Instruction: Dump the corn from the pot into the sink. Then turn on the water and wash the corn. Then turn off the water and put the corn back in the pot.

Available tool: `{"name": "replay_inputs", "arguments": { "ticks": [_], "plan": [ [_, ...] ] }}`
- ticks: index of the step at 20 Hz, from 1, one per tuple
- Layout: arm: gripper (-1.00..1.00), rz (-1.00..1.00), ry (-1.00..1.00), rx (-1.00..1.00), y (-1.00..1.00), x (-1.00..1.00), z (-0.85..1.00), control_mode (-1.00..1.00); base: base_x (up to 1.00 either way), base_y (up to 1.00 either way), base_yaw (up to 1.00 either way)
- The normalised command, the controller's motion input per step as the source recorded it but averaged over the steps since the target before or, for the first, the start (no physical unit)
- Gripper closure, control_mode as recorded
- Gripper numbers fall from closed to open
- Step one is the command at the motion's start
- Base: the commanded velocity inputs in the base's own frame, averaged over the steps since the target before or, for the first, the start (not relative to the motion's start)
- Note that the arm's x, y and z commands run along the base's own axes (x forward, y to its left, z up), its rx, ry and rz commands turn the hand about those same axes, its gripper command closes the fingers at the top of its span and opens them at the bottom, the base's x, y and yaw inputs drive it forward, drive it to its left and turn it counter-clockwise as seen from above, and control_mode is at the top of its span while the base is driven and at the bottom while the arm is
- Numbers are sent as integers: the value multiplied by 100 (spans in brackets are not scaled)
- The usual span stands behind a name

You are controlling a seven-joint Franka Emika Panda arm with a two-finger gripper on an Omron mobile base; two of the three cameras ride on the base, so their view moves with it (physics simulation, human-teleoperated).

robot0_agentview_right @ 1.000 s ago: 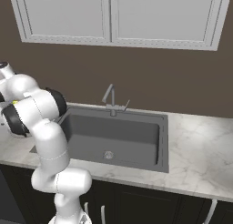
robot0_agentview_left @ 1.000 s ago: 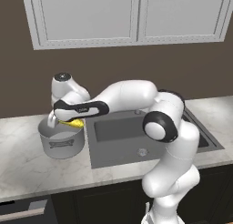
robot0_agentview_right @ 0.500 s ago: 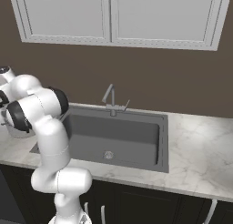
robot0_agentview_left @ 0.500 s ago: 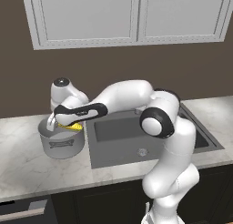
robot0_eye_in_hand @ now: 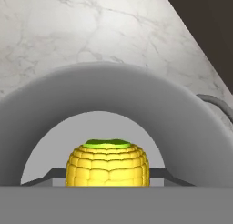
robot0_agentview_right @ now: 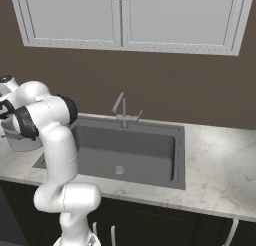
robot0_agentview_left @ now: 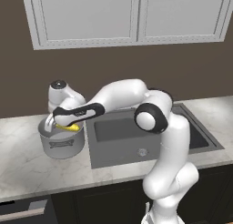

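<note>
Wide grey metal pot (robot0_agentview_left: 61,145) sitting on marble worktop (robot0_agentview_left: 22,164), left of dark rectangular sink (robot0_agentview_left: 136,136). Claw (robot0_agentview_left: 58,124) reaching into pot mouth; grip state: cannot tell. Small yellow bumpy corn cob (robot0_eye_in_hand: 108,165) showing at pot rim, between claw tips.

Home kitchen, marble counter (robot0_agentview_right: 220,160), recessed sink (robot0_agentview_right: 125,155) (with faucet (robot0_agentview_right: 122,110)), white wall cabinets (robot0_agentview_right: 125,15)

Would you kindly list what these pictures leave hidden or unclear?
- Gripper jaws: left base view, hidden behind the hand over the wide grey metal pot.
- Small yellow corn cob: hand view, lower part cut off.
- Pot: right base view, mostly behind the white arm.
- Dark grey sink: near wall below its rim.
</note>
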Motion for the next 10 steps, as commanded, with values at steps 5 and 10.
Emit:
{"name": "replay_inputs", "arguments": {
  "ticks": [5, 10],
  "plan": [
    [100, 0, 0, 0, 10, 20, -20, -100, 0, 0, 0],
    [100, 0, 0, 0, 9, 23, -16, -100, 0, 0, 0]
  ]
}}
